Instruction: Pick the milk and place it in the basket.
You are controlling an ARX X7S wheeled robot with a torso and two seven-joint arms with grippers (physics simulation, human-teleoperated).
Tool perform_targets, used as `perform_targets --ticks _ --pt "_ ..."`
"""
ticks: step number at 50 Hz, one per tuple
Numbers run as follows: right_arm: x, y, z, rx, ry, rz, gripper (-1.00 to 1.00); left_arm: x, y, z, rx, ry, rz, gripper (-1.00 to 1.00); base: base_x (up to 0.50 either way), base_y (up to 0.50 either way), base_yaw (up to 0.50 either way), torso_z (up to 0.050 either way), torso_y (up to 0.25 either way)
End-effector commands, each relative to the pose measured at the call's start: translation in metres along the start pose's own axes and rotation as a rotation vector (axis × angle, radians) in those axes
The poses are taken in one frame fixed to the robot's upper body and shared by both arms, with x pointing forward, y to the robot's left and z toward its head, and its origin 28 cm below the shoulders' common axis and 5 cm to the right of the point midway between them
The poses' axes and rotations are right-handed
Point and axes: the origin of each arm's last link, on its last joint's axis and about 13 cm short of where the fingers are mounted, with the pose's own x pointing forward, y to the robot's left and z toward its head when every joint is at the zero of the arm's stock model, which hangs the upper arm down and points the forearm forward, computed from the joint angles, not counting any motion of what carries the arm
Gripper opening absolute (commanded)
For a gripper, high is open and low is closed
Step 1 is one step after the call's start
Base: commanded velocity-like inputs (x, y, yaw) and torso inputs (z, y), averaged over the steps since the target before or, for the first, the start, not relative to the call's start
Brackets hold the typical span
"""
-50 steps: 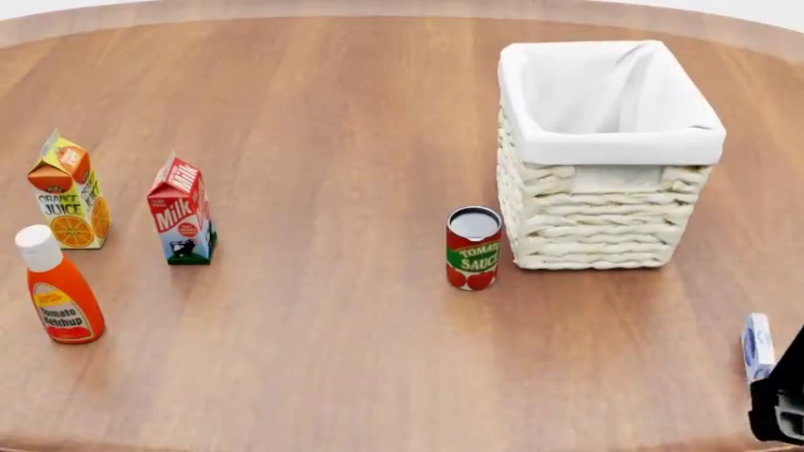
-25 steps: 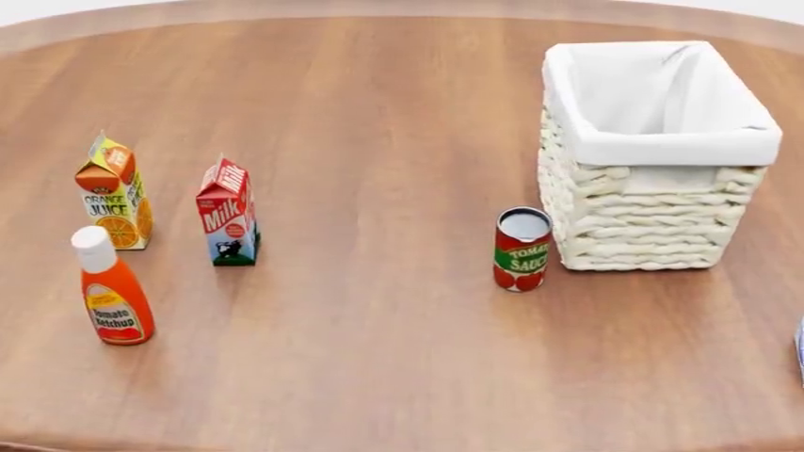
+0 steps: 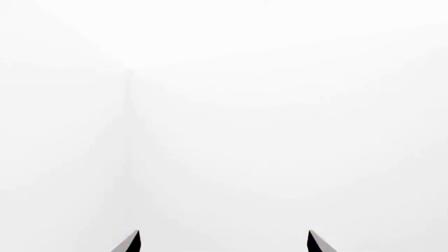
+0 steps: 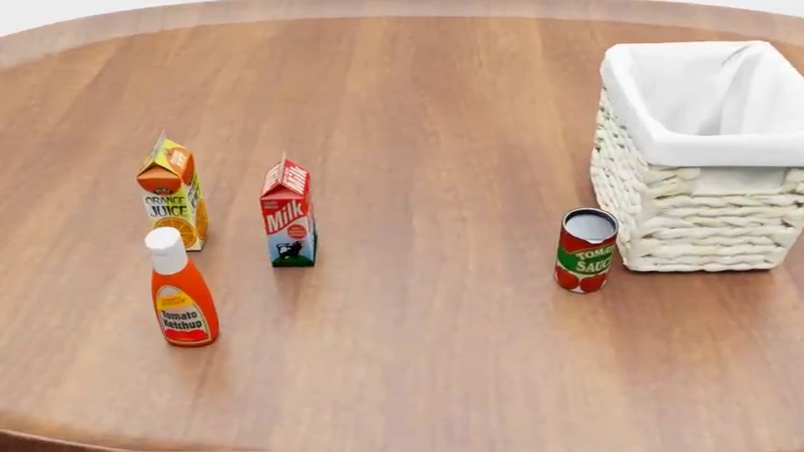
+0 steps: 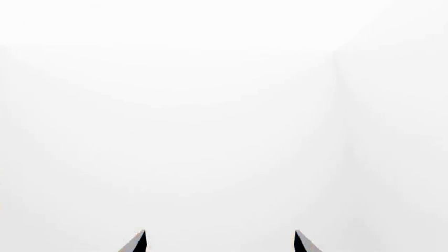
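Note:
The milk point(image 4: 288, 215) stands upright on the round wooden table point(image 4: 415, 113), left of centre in the head view; it has a red top and white-and-blue sides. At the right edge sits the basket point(image 4: 703, 221), woven wicker with a white liner, partly cut off. Neither arm shows in the head view. My left gripper point(image 3: 224, 240) is open, its two tips far apart against blank white. The right gripper point(image 5: 218, 240) is likewise open with only white between its tips. No task object appears in either wrist view.
An orange juice carton point(image 4: 172, 193) stands left of the milk, with a tomato ketchup bottle point(image 4: 181, 289) in front of it. A tomato sauce can point(image 4: 586, 250) stands just in front-left of the basket. The table's near edge curves along the bottom left.
The head view has swung left: every object has slid rightward in the picture. The basket is now cut off at the right edge, and the small box and dark arm part there have left the view.

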Motion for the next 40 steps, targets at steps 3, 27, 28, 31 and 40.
perform_targets --ticks 3,27,28,31,40 --pt "-0.0031 -0.0014 -0.0005 -0.03 -0.015 -0.009 1.0 -0.0001 0.0001 -0.0001 -0.02 -0.015 -0.01 1.0 0.0 0.0 0.0 0.0 0.0" --pt "-0.0047 -0.0001 -0.0035 -0.077 -0.01 0.017 1.0 -0.0031 -0.0011 -0.0029 -0.025 -0.006 -0.016 1.0 0.46 0.0 0.0 0.0 0.0" --pt "-0.0047 -0.0001 -0.0035 -0.081 -0.009 0.016 1.0 -0.0032 -0.0013 -0.0029 -0.023 -0.006 -0.017 1.0 0.5 0.0 0.0 0.0 0.0" --pt "-0.0048 0.0003 -0.0031 -0.081 -0.008 0.018 1.0 -0.0038 -0.0014 -0.0027 -0.024 -0.006 -0.016 1.0 0.5 0.0 0.0 0.0 0.005" --pt "-0.0048 0.0002 -0.003 -0.08 -0.006 0.017 1.0 -0.004 -0.0023 -0.0036 -0.022 -0.004 -0.02 1.0 0.5 0.0 0.0 0.0 0.0"
